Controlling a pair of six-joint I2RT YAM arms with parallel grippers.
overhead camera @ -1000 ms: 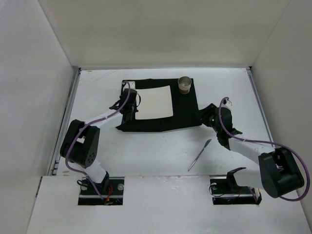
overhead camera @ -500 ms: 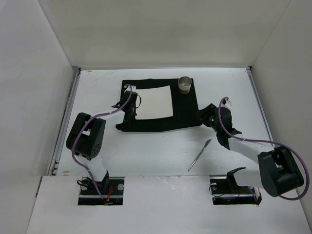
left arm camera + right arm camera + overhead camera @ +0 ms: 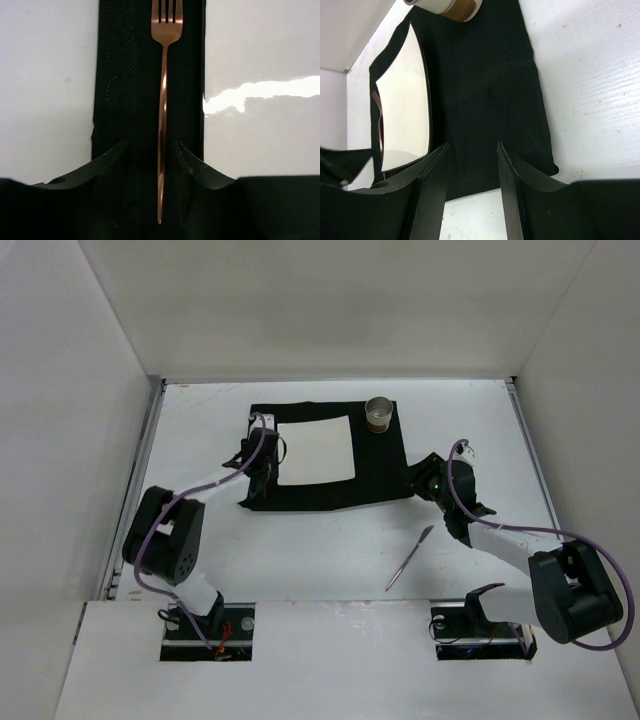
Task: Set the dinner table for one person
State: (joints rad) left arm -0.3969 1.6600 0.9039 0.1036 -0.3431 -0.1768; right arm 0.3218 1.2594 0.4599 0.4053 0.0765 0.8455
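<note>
**Change of state.** The left hand point(image 3: 151, 150) has parted its fingers. The fork point(image 3: 163, 100) now lies free on the black mat point(image 3: 125, 75), with its handle running between the two fingers and a gap visible on either side. The tines point away from the wrist. The fork sits on the strip of mat just beside the left edge of the white plate point(image 3: 315, 450). From the wrist view it appears to rest flat, and the tip of the handle is visible between the fingers.

**Meaning for the task.** The fork placement is judged complete. The knife point(image 3: 410, 556) is not yet set: it lies on the bare tabletop point(image 3: 300, 550), well apart from the mat (nearer the right arm than the plate).

**Right side.** The right hand point(image 3: 471, 150) hangs over the right border of the mat with its fingers moderately spread and nothing between them. The cup point(image 3: 379, 412) stands at the mat's far right corner.

**Compared with the earlier frames.** The left hand occupies nearly the same spot, and only the left arm's lower links have shifted. The plate, cup, knife and right arm are unchanged.
</note>
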